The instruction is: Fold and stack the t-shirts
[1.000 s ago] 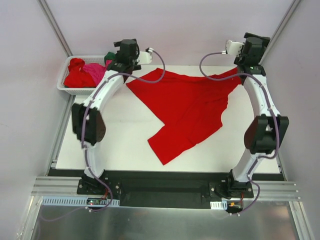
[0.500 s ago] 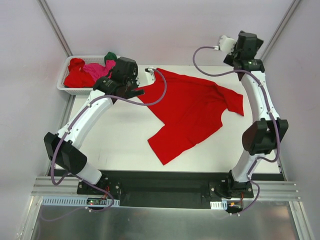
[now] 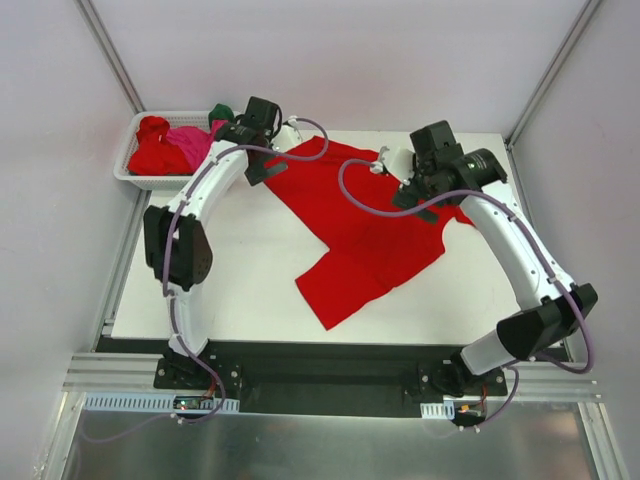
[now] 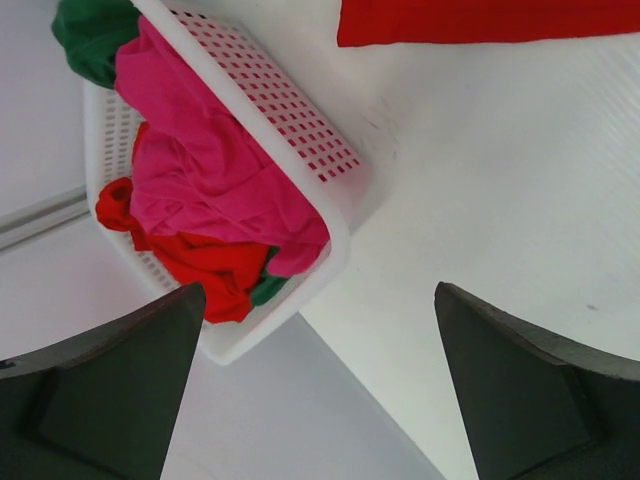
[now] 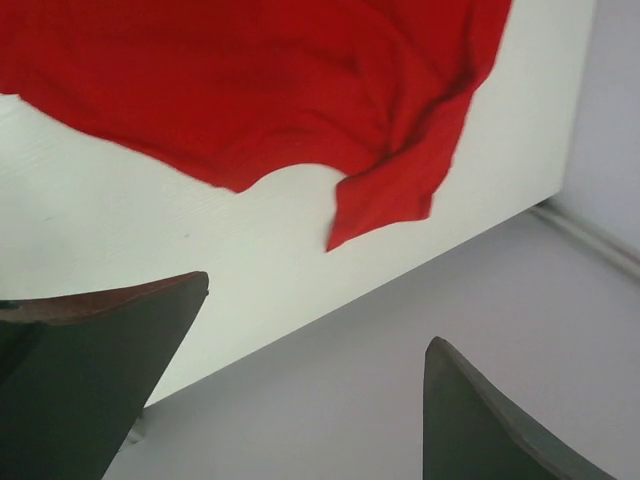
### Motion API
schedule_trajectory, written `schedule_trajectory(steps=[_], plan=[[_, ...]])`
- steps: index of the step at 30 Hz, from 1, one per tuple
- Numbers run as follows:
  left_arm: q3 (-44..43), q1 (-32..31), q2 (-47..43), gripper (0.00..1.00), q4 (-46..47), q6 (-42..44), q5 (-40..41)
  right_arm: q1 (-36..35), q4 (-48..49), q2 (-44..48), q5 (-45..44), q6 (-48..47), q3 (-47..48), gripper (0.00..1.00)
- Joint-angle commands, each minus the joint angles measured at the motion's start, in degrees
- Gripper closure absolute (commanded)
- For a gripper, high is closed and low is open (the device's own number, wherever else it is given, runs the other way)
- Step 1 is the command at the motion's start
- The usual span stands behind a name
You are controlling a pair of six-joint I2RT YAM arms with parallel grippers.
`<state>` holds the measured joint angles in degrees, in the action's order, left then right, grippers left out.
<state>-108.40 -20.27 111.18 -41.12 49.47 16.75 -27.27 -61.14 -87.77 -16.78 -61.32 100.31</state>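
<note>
left gripper [image 4: 320, 290]: jaws wide, empty; hangs by the basket [image 4: 320, 150] corner, clear of cloth.
right gripper [image 5: 320, 312]: wide, empty, above the red t-shirt [image 5: 250, 90] edge, probably lining up a pinch.
red t-shirt: rumpled on table [image 3: 230, 280], unfolded.
remaining t-shirts [image 4: 210, 170]: piled in basket, waiting.

The right arm [image 3: 510, 238] is covering the right side of the spread red t-shirt [image 3: 370, 235]; in the left wrist view, the top edge is cropping it and the green t-shirt [image 4: 95, 38].
</note>
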Motion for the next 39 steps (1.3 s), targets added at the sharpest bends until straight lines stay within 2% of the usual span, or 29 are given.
schedule_trajectory(steps=[1,3,5,9,13,16,20,22,26,32,39], plan=[[-7.8,2.6,6.4,0.01,-0.7,-2.0,1.3,0.1,-7.3,5.8,-1.1,7.1,-8.4,0.00],[-9.3,3.4,10.0,0.01,-0.7,-1.9,0.7,0.5,-5.4,8.7,-1.9,7.0,-15.6,0.00],[-9.2,3.8,12.3,0.01,-0.6,-1.1,-0.6,0.5,-5.3,9.2,0.8,8.1,-18.3,0.00],[-12.5,3.7,16.6,0.01,-0.8,-1.1,-2.3,-0.2,-5.7,6.6,3.7,8.9,-19.9,0.00],[-13.9,3.7,19.4,0.01,-0.8,0.3,-2.8,-0.2,-3.3,1.0,3.2,5.3,-21.4,0.00],[-13.4,3.6,20.0,0.01,-0.9,0.9,-3.2,-0.2,-3.5,-5.2,6.4,3.8,-16.4,0.00],[-12.2,3.7,20.5,0.01,-0.8,3.3,-4.5,-1.6,-11.2,-16.7,19.1,8.0,0.4,0.00],[-12.6,3.7,20.8,0.01,-0.8,3.9,-5.0,-2.7,-13.6,-20.8,23.3,8.1,3.2,0.00],[-17.4,3.8,24.0,0.01,-0.6,6.1,-3.3,-6.9,-14.5,-24.5,28.9,5.6,4.5,0.00],[-15.9,3.7,24.2,0.01,-0.7,7.8,-3.1,-9.5,-19.4,-26.5,37.5,5.6,3.3,0.00],[-12.8,4.0,23.1,0.01,-0.7,6.0,-3.7,-11.1,-17.8,-22.6,37.0,7.1,-5.2,0.00]])
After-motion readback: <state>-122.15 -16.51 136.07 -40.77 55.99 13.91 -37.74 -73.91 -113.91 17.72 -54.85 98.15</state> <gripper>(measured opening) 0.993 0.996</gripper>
